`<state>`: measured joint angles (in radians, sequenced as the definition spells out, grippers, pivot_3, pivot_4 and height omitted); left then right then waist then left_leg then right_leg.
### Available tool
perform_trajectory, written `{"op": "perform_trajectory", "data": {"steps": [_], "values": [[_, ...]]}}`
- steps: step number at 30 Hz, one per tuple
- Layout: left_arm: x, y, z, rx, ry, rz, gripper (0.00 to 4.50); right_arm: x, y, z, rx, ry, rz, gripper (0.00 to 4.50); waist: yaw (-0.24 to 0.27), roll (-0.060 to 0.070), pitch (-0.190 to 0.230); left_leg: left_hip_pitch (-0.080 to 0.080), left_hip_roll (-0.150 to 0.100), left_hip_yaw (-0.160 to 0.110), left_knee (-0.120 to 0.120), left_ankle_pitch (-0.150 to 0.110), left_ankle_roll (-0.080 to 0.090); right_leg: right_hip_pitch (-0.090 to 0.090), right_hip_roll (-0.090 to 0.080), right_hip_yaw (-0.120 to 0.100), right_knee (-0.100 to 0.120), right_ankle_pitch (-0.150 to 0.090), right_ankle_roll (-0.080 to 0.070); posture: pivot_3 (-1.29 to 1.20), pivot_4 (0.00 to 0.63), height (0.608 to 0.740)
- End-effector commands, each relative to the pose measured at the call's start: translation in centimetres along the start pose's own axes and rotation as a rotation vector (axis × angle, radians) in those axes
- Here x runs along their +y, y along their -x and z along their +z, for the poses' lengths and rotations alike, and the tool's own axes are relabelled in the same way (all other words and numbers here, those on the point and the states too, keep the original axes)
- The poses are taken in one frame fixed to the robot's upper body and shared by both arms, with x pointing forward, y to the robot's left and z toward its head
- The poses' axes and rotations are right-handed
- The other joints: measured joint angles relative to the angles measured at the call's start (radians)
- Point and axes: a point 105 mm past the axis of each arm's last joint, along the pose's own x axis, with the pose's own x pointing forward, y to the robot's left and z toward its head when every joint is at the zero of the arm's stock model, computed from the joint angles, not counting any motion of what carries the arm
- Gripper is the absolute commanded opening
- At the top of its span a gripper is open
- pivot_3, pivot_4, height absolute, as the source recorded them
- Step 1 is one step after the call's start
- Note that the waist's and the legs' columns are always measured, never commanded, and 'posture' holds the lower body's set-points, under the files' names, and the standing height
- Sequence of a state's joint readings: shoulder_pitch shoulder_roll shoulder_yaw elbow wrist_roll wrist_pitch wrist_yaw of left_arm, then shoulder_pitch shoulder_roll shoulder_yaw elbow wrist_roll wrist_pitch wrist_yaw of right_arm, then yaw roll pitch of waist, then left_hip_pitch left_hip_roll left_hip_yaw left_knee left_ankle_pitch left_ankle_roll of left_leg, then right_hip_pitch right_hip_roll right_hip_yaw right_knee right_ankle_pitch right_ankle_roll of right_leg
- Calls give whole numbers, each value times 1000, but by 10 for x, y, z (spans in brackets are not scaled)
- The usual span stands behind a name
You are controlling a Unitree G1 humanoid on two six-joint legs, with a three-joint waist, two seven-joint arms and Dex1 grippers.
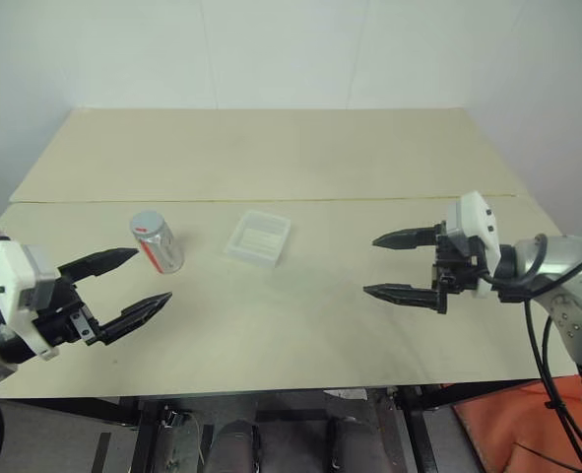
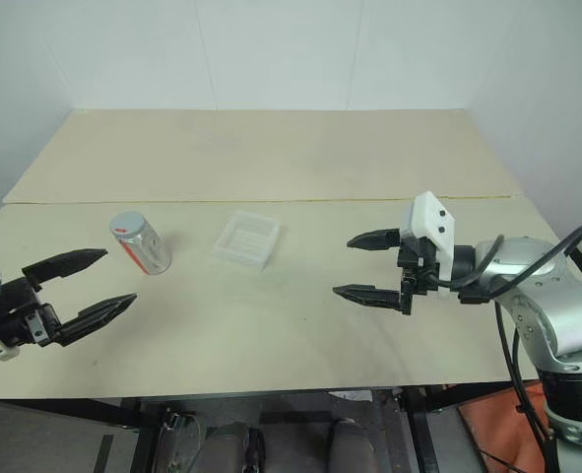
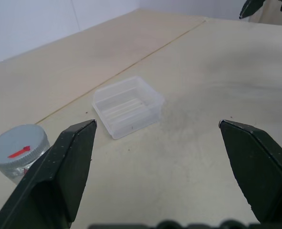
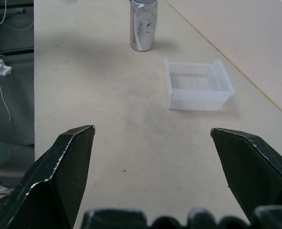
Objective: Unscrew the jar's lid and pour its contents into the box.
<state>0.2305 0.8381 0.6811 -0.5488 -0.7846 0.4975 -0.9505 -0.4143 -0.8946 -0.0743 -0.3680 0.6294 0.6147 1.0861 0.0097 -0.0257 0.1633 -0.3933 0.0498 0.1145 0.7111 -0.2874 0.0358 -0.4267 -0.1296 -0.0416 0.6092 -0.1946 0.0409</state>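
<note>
Jar [image 1: 157,241] stands upright, lid [image 3: 18,148] still on, left of the empty box [image 1: 259,237] on the table [image 1: 271,158]. Left gripper [image 1: 133,283] and right gripper [image 1: 404,264] hover with jaws apart, ready to grasp.

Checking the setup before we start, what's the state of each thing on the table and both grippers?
Jar: upright, untouched.
Lid: still on the jar.
Box: upright beside the jar, empty.
Left gripper: open, holding nothing.
Right gripper: open, holding nothing.
</note>
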Motion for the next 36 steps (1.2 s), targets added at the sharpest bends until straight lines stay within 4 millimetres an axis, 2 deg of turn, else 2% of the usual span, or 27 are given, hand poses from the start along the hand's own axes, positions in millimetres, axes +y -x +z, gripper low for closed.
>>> {"op": "perform_trajectory", "data": {"steps": [1, 16, 19, 24, 27, 31, 36], "values": [[2, -2, 8, -20, -52, -10, 4467, -4, 3, 6, 10, 34, -20, 4500, 0, 0, 0, 0, 0, 0, 0, 0, 0, 0, 0, 0, 0, 0, 0, 0, 150, 740], [11, -2, 5, -42, -59, 16, 4467, -4, 5, 5, 38, 50, -41, 4500, 0, 0, 0, 0, 0, 0, 0, 0, 0, 0, 0, 0, 0, 1, 2, 0, 150, 740], [25, 8, -13, -38, -18, 214, 4467, -3, 4, 6, 32, 50, -40, 4500, -1, 0, 0, 0, 0, 0, 0, 0, 0, 0, 0, 0, 0, 1, 2, 0, 150, 740], [30, 21, -39, -51, 53, 497, 4467, -3, 4, 17, 1, 76, -42, 4500, -7, -1, 0, 0, 0, -2, 0, 0, 0, 0, 0, 1, 0, 1, 2, 0, 150, 740], [30, 13, -47, -81, 54, 557, 4467, -3, 3, 19, -5, 79, -41, 4500, -1, -1, 0, 0, 0, -3, 0, 0, 0, 1, 0, 0, 0, 1, 2, 0, 150, 740], [39, -9, -64, -89, 28, 661, 4467, -2, 0, 24, -29, 82, -32, 4500, 8, -1, 0, 0, -1, -2, 1, 0, 0, 2, 0, -1, -1, 1, 1, 0, 150, 740], [46, -33, -74, -116, 27, 732, 4467, -3, -1, 30, -39, 102, -34, 4500, 2, -2, 0, -1, -1, -2, 1, 0, 1, 2, 0, 0, -1, 2, 1, 0, 150, 740]]}}
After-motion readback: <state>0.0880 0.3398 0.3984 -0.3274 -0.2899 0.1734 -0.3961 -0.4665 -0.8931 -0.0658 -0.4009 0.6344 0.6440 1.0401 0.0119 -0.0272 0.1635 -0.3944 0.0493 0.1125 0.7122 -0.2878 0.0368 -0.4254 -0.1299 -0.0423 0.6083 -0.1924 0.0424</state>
